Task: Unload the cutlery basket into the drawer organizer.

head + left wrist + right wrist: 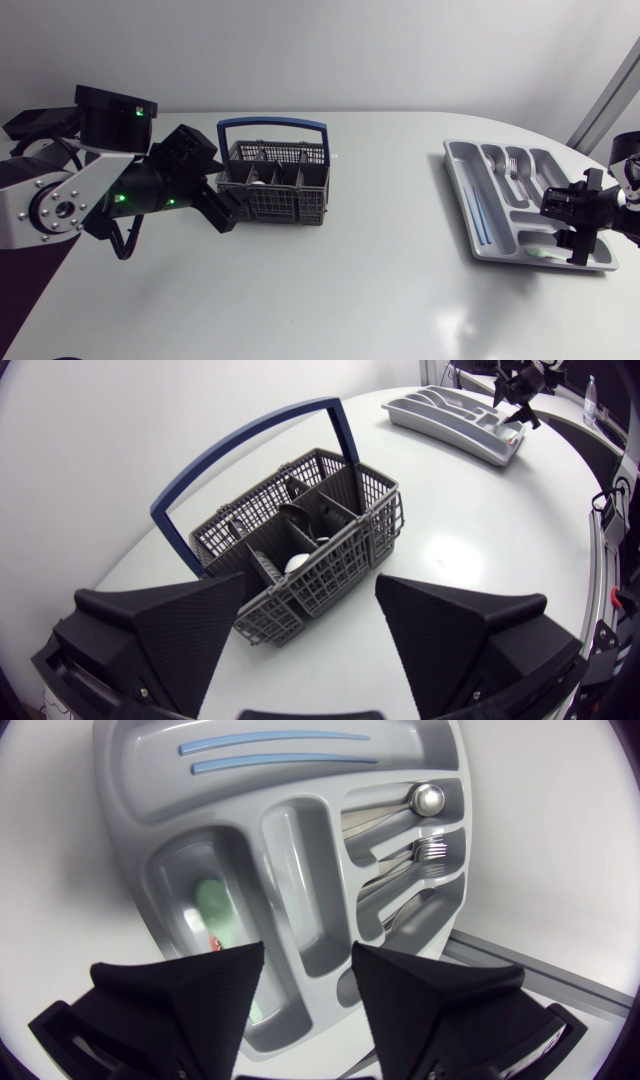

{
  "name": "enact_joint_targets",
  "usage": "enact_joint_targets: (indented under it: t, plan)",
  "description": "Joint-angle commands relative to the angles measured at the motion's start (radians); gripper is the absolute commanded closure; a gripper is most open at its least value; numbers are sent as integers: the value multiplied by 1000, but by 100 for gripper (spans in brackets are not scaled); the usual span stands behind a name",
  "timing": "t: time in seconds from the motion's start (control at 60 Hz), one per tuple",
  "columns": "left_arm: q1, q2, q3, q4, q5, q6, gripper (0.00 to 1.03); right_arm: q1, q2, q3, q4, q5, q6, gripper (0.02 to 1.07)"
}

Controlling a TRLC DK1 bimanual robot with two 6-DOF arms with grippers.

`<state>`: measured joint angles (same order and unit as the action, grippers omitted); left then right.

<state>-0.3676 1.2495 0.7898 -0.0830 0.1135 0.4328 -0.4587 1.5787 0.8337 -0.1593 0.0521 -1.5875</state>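
The grey cutlery basket [275,180] with its blue handle stands left of centre. In the left wrist view the basket [300,550] lies just ahead of my left gripper [310,635]. The fingers are open, with a dark utensil [295,520] and a pale round piece [297,563] in the compartments. The grey drawer organizer [500,190] lies at the right, holding forks [425,850] and two blue sticks [280,750]. My right gripper [305,990] hangs open over the organizer's [150,810] near end. Nothing is between its fingers, and a pale green item [215,910] lies in the compartment below.
The organizer [470,435] sits close to the table's right edge. A wide stretch of bare white tabletop [390,250] separates it from the basket. My right gripper [575,225] hovers above the organizer's front right corner.
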Motion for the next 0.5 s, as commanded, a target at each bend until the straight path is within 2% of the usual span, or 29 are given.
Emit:
enact_joint_targets:
  t: [0.0, 0.283, 0.417, 0.483]
  plan:
    - [10, 24, 48, 11, -5, 40, 12, 11, -37, -22, 0, -3, 23, 7]
    - [-1, 116, 111, -1, -3, 101, 13, 57, -230, -50, -105, -109, 230, 7]
    - [1, 160, 134, 8, 41, 144, 24, 117, -318, -82, -163, -146, 328, 7]
    - [7, 186, 141, 37, 75, 215, 35, 161, -371, -107, -197, -158, 365, 7]
